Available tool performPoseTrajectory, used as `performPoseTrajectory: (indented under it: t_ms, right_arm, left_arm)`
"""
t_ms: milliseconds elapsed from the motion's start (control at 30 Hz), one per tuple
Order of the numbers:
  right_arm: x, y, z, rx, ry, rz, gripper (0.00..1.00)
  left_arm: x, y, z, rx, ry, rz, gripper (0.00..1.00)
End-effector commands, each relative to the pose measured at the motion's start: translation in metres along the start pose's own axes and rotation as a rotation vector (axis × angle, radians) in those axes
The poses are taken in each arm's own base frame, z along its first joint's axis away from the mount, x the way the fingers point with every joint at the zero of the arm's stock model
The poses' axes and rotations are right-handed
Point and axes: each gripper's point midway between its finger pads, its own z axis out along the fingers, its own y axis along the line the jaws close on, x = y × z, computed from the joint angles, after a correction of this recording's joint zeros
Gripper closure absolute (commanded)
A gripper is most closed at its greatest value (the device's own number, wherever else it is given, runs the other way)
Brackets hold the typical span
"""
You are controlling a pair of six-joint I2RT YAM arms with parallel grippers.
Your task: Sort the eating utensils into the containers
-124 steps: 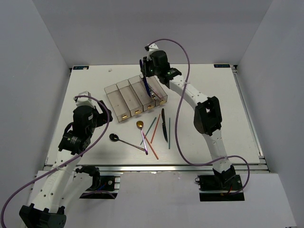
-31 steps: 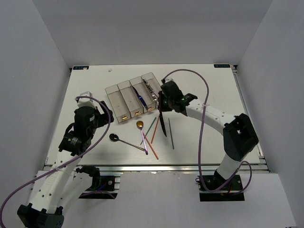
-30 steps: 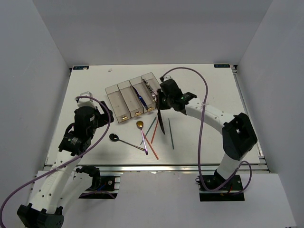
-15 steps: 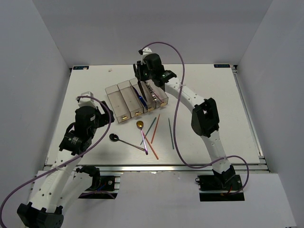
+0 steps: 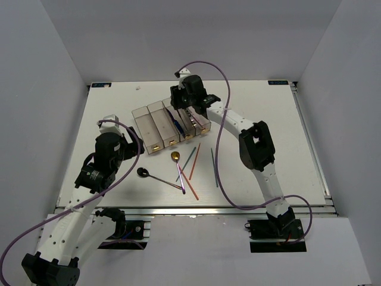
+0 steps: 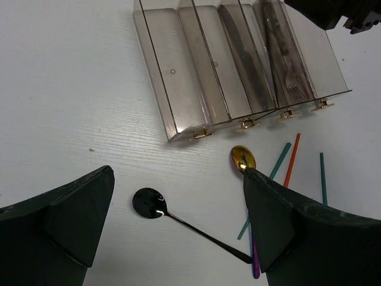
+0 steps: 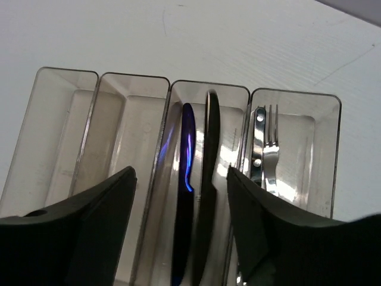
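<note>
My right gripper [image 5: 182, 108] hangs open over the containers [image 5: 138, 122], empty. In the right wrist view its fingertips [image 7: 126, 176] straddle the third bin of the containers [image 7: 65, 71], where a black knife [image 7: 211, 137] lies beside an iridescent blue knife [image 7: 187, 134]. Silvery forks [image 7: 268, 140] fill the fourth bin. On the table lie a gold-bowled spoon [image 5: 175, 156], a dark spoon [image 5: 143, 172] and several chopsticks [image 5: 194, 161]. My left gripper [image 6: 177, 176] is open above the dark spoon [image 6: 149, 202], not touching it.
The two left bins of the containers [image 6: 155, 65] hold nothing. A teal chopstick [image 5: 214, 167] lies apart to the right of the pile. The gold spoon [image 6: 243, 158] and red and teal chopsticks [image 6: 292, 161] lie just below the bins' tags.
My right gripper lifted the black knife off the table, carried it back over the third bin and opened, leaving it beside the blue knife. The left arm stayed put.
</note>
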Motion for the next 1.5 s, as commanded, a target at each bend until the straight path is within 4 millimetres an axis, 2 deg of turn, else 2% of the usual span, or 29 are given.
performPoseTrajectory:
  t_ms: [0, 33, 67, 100, 133, 200, 233, 267, 300, 333, 367, 400, 433, 467, 500, 567, 633, 700, 967, 1167, 1467]
  right_arm:
    - [-0.044, 0.007, -0.010, -0.016, -0.099, -0.023, 0.29]
    - [-0.059, 0.010, -0.019, -0.019, -0.123, -0.019, 0.15]
    - [-0.061, 0.011, -0.025, -0.018, -0.113, -0.012, 0.11]
    - [-0.068, 0.014, -0.034, -0.021, -0.119, -0.010, 0.11]
    - [-0.081, 0.018, -0.056, -0.019, -0.136, -0.008, 0.11]
    - [-0.074, 0.015, -0.081, 0.032, -0.091, 0.038, 0.11]
    - [-0.070, 0.018, -0.105, 0.072, -0.071, 0.061, 0.11]
    - [-0.057, 0.019, -0.117, 0.108, -0.030, 0.104, 0.11]
    - [-0.045, 0.035, -0.143, 0.123, 0.020, 0.105, 0.11]
    - [-0.029, 0.033, -0.153, 0.186, 0.047, 0.101, 0.11]
    - [0.018, 0.032, -0.156, 0.223, 0.144, 0.085, 0.11]
    - [0.035, 0.038, -0.165, 0.239, 0.172, 0.097, 0.12]
    - [0.042, 0.053, -0.179, 0.235, 0.165, 0.085, 0.15]
    - [0.077, 0.053, -0.182, 0.246, 0.229, 0.076, 0.23]
    - [0.086, 0.058, -0.186, 0.244, 0.235, 0.100, 0.30]
    - [0.107, 0.073, -0.185, 0.218, 0.264, 0.092, 0.42]
    - [0.127, 0.086, -0.180, 0.203, 0.307, 0.072, 0.45]
    - [0.140, 0.094, -0.171, 0.210, 0.349, 0.053, 0.53]
    - [0.178, 0.111, -0.139, 0.207, 0.435, 0.034, 0.58]
    - [0.189, 0.115, -0.129, 0.203, 0.443, 0.045, 0.58]
    - [0.197, 0.121, -0.114, 0.181, 0.453, 0.058, 0.62]
  left_arm:
    - [0.000, -0.002, 0.000, 0.011, 0.000, 0.007, 0.02]
    - [0.000, -0.001, 0.000, 0.003, -0.002, 0.006, 0.02]
    - [-0.001, 0.000, 0.000, -0.003, -0.003, 0.003, 0.02]
    - [-0.001, 0.002, -0.001, -0.017, -0.003, 0.002, 0.02]
    - [-0.004, 0.008, -0.002, -0.051, -0.017, -0.008, 0.02]
    - [-0.007, 0.014, -0.004, -0.085, -0.034, -0.018, 0.02]
    - [-0.010, 0.021, -0.004, -0.124, -0.049, -0.029, 0.02]
    - [-0.011, 0.025, -0.004, -0.148, -0.054, -0.032, 0.02]
    - [-0.011, 0.029, -0.005, -0.179, -0.050, -0.042, 0.02]
    - [-0.011, 0.034, -0.005, -0.206, -0.051, -0.044, 0.02]
    - [-0.013, 0.040, -0.006, -0.248, -0.064, -0.045, 0.02]
    - [-0.013, 0.045, -0.007, -0.274, -0.065, -0.049, 0.02]
    - [-0.014, 0.047, -0.009, -0.289, -0.073, -0.062, 0.02]
    - [-0.016, 0.051, -0.010, -0.306, -0.081, -0.064, 0.02]
    - [-0.018, 0.051, -0.012, -0.303, -0.094, -0.071, 0.02]
    - [-0.015, 0.044, -0.010, -0.258, -0.087, -0.062, 0.02]
    - [-0.013, 0.034, -0.008, -0.197, -0.073, -0.051, 0.02]
    - [-0.013, 0.033, -0.009, -0.191, -0.073, -0.052, 0.02]
    - [-0.011, 0.026, -0.006, -0.149, -0.063, -0.044, 0.02]
    - [-0.003, 0.020, 0.001, -0.125, -0.017, -0.018, 0.02]
    - [-0.003, 0.016, 0.001, -0.101, -0.014, -0.015, 0.02]
